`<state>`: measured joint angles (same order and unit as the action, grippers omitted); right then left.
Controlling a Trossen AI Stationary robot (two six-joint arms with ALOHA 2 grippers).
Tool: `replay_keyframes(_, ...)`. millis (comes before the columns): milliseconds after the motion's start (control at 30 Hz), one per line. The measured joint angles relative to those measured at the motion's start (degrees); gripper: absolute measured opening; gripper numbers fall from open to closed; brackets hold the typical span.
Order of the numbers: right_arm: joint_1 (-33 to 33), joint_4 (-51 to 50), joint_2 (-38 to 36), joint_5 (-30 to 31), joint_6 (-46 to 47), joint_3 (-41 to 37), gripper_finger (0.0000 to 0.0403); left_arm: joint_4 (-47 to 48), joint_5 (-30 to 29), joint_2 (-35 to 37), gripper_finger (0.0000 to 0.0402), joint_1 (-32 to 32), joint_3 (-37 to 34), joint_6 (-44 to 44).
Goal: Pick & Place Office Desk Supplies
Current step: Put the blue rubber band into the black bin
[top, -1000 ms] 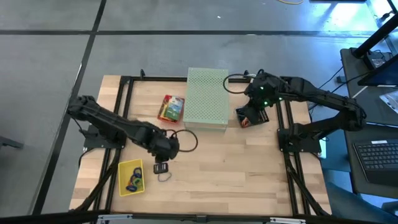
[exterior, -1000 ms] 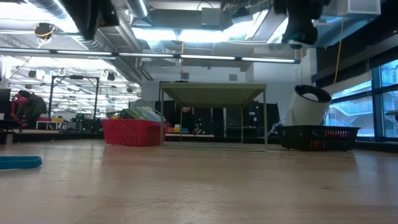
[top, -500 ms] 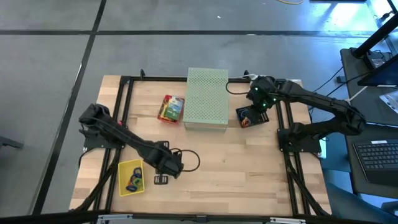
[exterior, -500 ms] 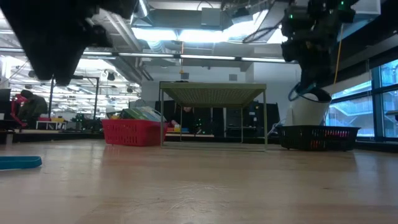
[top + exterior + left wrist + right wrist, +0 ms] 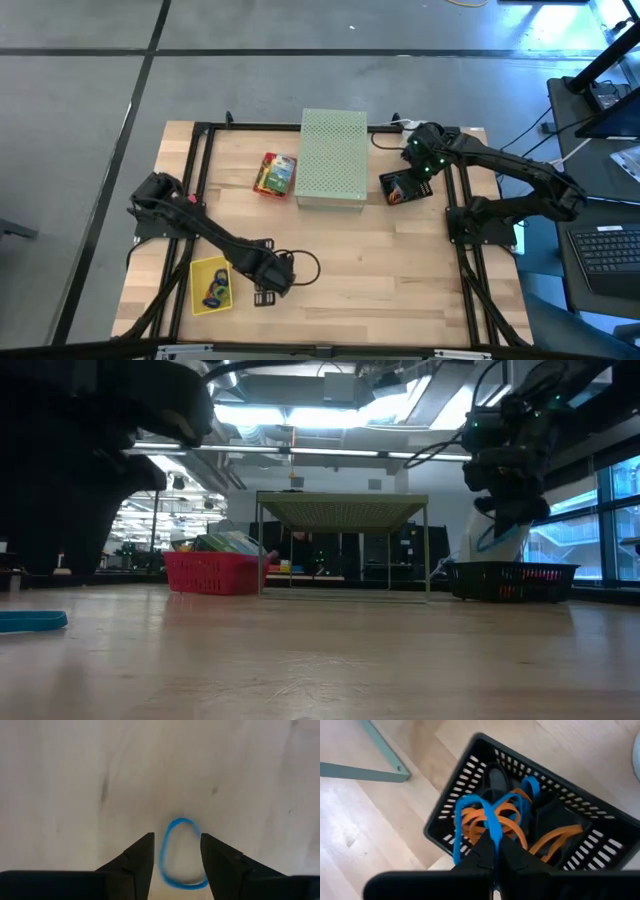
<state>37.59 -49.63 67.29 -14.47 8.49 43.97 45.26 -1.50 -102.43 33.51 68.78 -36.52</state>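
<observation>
High view: my left gripper (image 5: 268, 288) hovered low beside the yellow box (image 5: 210, 284), the right gripper (image 5: 412, 172) over the black basket (image 5: 404, 188). Left wrist: fingers spread, straddling a blue rubber band (image 5: 181, 854) on the table (image 5: 75, 795), unpicked. Right wrist: closed jaws pinched a blue band (image 5: 487, 820) above the basket's banked bands; plenty left.

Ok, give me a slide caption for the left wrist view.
Left gripper, fingers open, poised over a blue rubber-band loop lying on the wooden table.

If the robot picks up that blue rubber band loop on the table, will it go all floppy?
Probably yes. The thin blue rubber band loop lies flat in an uneven oval on the wooden table, so it looks soft and would likely sag. It also looks light, and might slip between the left gripper's fingers.
</observation>
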Motion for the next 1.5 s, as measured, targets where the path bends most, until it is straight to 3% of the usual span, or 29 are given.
replay_keyframes(400, 1.85, 3.20, 0.00, 1.00, -1.22, -4.24, 0.0000, -1.64, -2.05, 0.00, 0.0157, 2.08, -0.84, -1.88)
replay_keyframes(967, 2.62, 4.24, 0.02, 1.37, -1.90, -4.34, 0.0000, -1.10, -2.96, -0.10, 0.0157, 2.08, -0.83, -0.92)
replay_keyframes(1300, 2.60, 4.91, 0.02, -1.61, -1.68, -4.34, 0.0000, -0.61, -0.59, -5.29, 0.0157, 1.21, -0.54, -0.32)
replay_keyframes(1500, 2.60, 5.67, 0.02, -3.16, -1.71, -4.34, 0.0000, -0.84, -2.61, -5.38, 0.0156, 1.25, -0.60, 1.66)
